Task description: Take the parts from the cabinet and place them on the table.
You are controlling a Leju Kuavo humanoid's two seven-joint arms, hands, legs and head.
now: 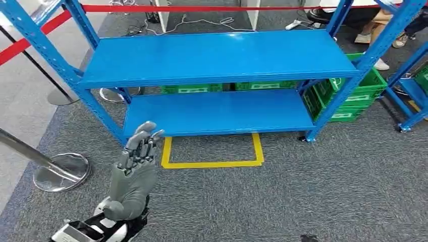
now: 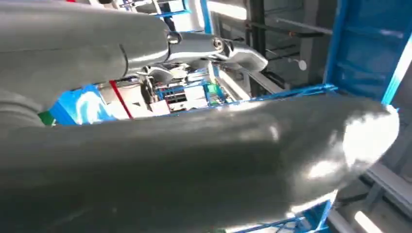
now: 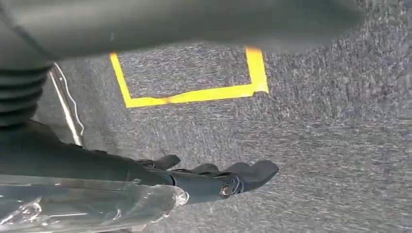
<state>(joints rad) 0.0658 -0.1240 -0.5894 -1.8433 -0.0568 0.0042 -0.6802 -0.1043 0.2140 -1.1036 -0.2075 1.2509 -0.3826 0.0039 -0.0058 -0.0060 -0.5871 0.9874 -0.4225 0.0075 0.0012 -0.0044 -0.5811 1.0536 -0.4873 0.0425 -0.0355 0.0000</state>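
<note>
The blue cabinet (image 1: 217, 55) stands ahead of me, and both its top shelf and its lower shelf (image 1: 217, 113) are bare. In front of its left end my left hand (image 1: 136, 166) is raised, fingers straight and close together, holding nothing. The left wrist view has the thick grey thumb of that hand (image 2: 194, 160) across it, with blue racking behind. My right hand (image 3: 214, 182) hangs over the grey carpet. A crinkled clear plastic bag (image 3: 82, 206) lies against its dark fingers, apparently held; what is inside the bag is hidden.
A yellow tape square (image 1: 212, 164) marks the carpet before the cabinet, also seen as yellow tape (image 3: 194, 94). Green crates (image 1: 353, 96) sit behind and right of the cabinet. A stanchion base (image 1: 60, 171) stands at left, red barrier tape (image 1: 202, 8) runs behind, and a person's feet (image 1: 373, 35) are at far right.
</note>
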